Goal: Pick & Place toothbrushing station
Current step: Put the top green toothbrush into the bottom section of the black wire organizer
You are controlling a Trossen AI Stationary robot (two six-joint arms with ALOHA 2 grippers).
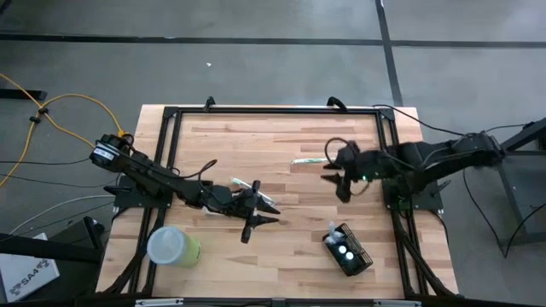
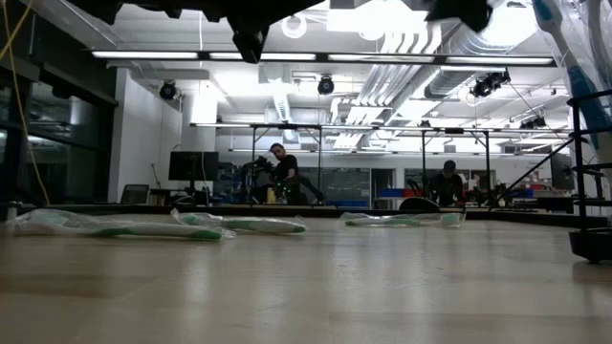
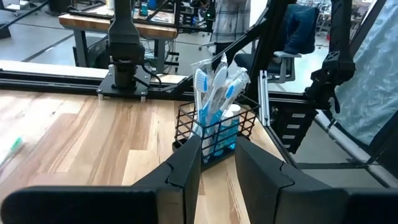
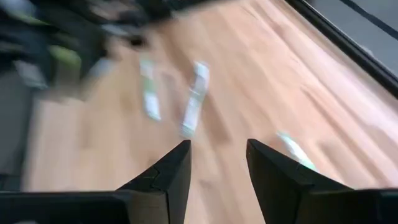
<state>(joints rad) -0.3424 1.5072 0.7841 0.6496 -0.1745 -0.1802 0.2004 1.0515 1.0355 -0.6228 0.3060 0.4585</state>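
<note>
The toothbrushing station (image 1: 348, 251) is sitting at the lower right of the tabletop (image 1: 281, 247), while the left end effector (image 1: 258, 215) and the right end effector (image 1: 336, 183) are both hovering mid-frame, fingers spread, gripping nothing.

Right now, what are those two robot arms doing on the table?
Neither holds anything. The left gripper hangs open mid-table, facing the black wire-mesh toothbrush holder, which stands near the table's front right with blue toothbrushes in it. The right gripper hovers open above the wood. Wrapped green toothbrushes lie loose on the table.
</note>
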